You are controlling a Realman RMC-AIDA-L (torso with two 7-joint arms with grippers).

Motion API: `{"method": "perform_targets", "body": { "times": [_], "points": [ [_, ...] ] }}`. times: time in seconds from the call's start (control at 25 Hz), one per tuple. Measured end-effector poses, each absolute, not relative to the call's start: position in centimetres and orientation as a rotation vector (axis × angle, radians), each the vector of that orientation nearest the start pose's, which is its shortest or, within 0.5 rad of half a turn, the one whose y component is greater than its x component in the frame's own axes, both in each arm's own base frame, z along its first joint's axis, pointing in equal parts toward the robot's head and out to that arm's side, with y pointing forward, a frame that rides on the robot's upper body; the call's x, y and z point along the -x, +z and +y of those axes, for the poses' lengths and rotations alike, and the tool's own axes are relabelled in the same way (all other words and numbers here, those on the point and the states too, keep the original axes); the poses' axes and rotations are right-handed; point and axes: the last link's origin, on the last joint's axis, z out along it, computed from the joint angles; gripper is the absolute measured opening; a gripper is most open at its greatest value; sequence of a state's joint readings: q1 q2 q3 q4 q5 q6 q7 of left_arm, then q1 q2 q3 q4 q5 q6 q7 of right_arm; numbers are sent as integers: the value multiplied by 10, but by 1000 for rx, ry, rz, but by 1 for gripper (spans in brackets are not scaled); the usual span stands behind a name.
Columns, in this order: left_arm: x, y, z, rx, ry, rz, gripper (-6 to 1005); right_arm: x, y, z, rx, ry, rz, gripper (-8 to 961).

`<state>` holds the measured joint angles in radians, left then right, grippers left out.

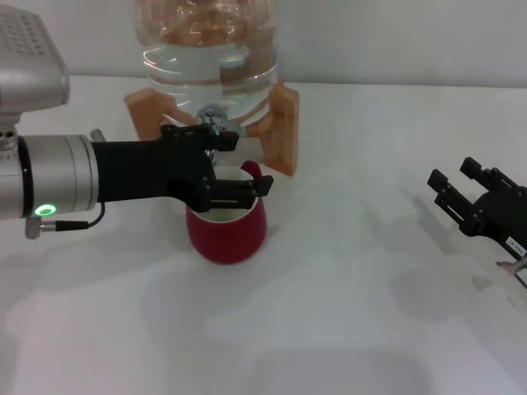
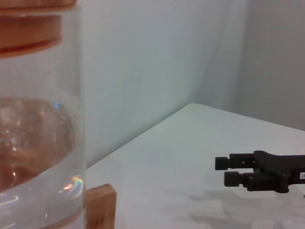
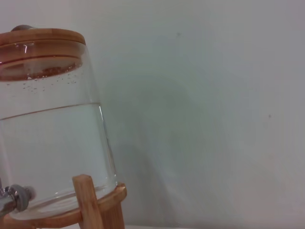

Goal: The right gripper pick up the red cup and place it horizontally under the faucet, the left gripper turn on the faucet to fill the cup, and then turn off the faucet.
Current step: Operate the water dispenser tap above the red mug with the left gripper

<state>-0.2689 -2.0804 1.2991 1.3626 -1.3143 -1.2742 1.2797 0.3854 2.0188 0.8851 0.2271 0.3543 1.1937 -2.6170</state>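
Observation:
The red cup (image 1: 226, 234) stands upright on the white table, directly below the faucet (image 1: 216, 115), with its handle (image 1: 252, 170) toward the back right. My left gripper (image 1: 249, 164) reaches in from the left, just above the cup's rim. It is open: one finger lies by the faucet's lever and the other crosses over the cup's mouth. My right gripper (image 1: 451, 183) hovers open and empty far off at the table's right side, and it also shows in the left wrist view (image 2: 224, 171). The right wrist view catches the faucet (image 3: 14, 198) at the jug's base.
A large clear water jug (image 1: 210, 49) sits on a wooden stand (image 1: 284, 127) at the back, behind the cup. Its glass wall (image 2: 38, 143) fills much of the left wrist view. White table (image 1: 354, 313) spreads in front and to the right.

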Motion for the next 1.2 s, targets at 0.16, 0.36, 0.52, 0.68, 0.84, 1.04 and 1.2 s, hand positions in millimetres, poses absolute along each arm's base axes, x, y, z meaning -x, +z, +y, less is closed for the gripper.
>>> {"method": "perform_targets", "body": {
  "times": [0.16,0.36,0.52,0.68,0.84,1.04,1.2],
  "points": [
    [185,15,330,2683,-491,-486,857,-308,-40,309,1971,906,649,605],
    [184,16,331,2678,-495,-483,857,-308,-40,309,1972,907,649,605],
    [185,17,332,2674,-495,-486,857,-308,-40,309,1972,906,649,605],
    [186,19,335,2652,-498,-493,857,-308,-40,310,1971,906,648,605],
    [186,20,337,2639,-500,-491,857,-308,-40,310,1969,905,648,605],
    [186,16,341,2642,-501,-501,857,-308,-40,310,1970,905,647,605],
    [185,11,344,2658,-502,-505,857,-307,-41,310,1972,906,647,605]
  ]
}}
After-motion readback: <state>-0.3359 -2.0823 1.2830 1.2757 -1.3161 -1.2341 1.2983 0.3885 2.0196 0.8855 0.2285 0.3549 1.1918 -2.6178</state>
